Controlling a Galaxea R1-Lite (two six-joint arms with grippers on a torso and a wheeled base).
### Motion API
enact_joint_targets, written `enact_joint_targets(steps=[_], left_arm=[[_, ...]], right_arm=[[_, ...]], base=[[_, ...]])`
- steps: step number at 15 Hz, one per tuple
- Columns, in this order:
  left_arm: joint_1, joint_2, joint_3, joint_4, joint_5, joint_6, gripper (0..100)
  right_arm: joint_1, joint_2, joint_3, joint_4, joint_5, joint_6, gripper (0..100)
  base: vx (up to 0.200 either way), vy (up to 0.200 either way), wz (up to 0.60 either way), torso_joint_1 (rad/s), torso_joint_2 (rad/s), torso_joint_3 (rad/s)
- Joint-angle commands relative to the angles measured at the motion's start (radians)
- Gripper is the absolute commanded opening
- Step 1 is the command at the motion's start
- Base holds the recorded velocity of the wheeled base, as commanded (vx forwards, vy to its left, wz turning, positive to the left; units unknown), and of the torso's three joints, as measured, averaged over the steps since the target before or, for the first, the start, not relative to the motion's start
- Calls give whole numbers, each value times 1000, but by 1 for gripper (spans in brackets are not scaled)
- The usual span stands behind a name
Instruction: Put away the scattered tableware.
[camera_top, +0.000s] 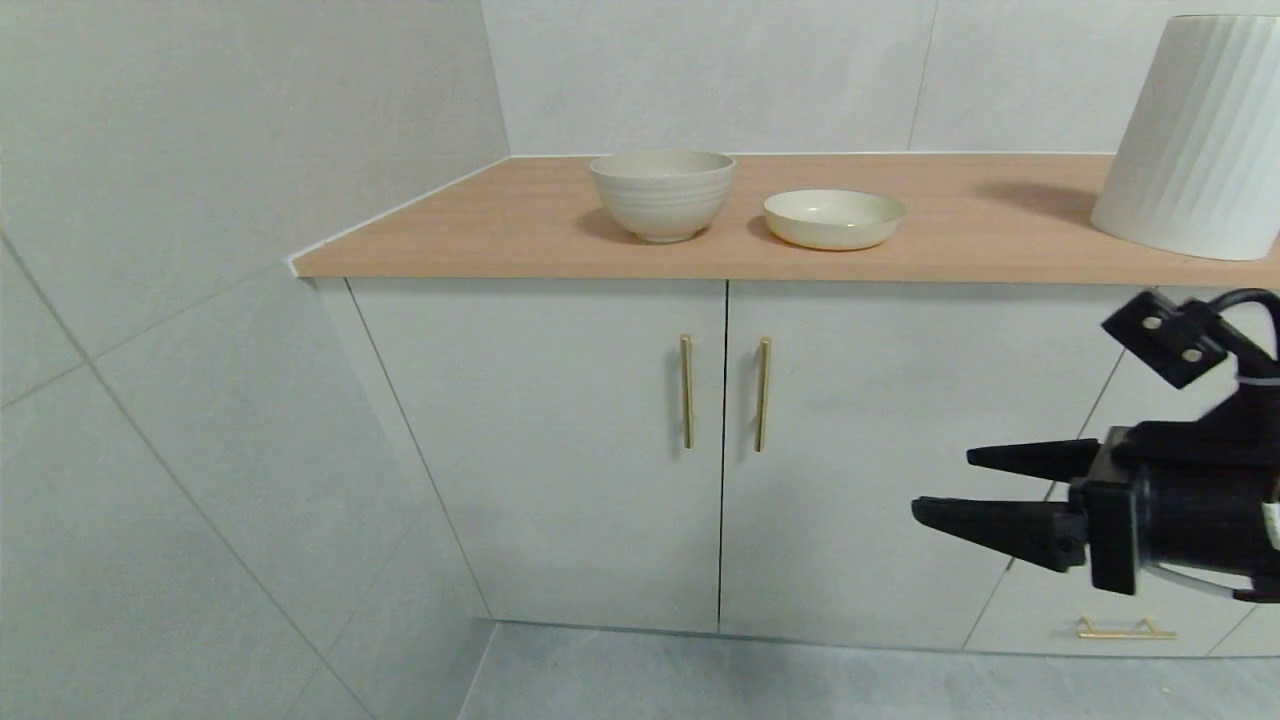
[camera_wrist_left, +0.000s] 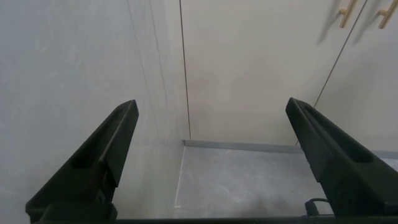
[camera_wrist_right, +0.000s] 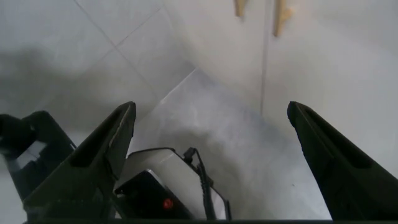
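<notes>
Step in hand: approach. No tableware is grasped yet.

Task items: the bowl (camera_top: 662, 195) and the shallow dish (camera_top: 833, 218) stand just beside each other, apart, on the wooden counter (camera_top: 480, 235). The bowl is on the left. A ribbed white container (camera_top: 1195, 140) stands well apart at the counter's right end.

Grippers: the right gripper (camera_top: 942, 484) hangs below counter level in front of the right cabinet door (camera_top: 900, 450). Its fingers are spread, hold nothing and point toward the handles. The left gripper (camera_wrist_left: 210, 106) is also spread and empty, and faces the cabinet front near the floor.

Both doors are closed. Their two brass handles (camera_top: 686, 391) (camera_top: 763, 393) sit side by side at the centre seam.

Next move, as a judgement: if the cabinet is the storage place, bring the right gripper level with the nearer handle, close on it and pull the door open. Otherwise raise an arm above the counter edge and align the spread fingers over the dish rim.
</notes>
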Motion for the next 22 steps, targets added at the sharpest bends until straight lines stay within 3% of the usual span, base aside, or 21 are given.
enact_joint_targets(steps=[1, 6, 11, 14, 22], left_arm=[[0, 0, 0, 0, 0, 0, 100], [0, 0, 0, 0, 0, 0, 100], [0, 0, 0, 0, 0, 0, 100], [0, 0, 0, 0, 0, 0, 100], [0, 0, 0, 0, 0, 0, 100]], right_arm=[[50, 186, -99, -8, 1, 1, 100], [76, 410, -249, -87, 0, 9, 100], [114, 555, -249, -335, -69, 176, 100], [113, 646, -263, -452, -135, 205, 100], [76, 681, -283, -539, -164, 207, 100]], base=[[0, 0, 0, 0, 0, 0], [0, 0, 0, 0, 0, 0], [0, 0, 0, 0, 0, 0], [0, 0, 0, 0, 0, 0], [0, 0, 0, 0, 0, 0]])
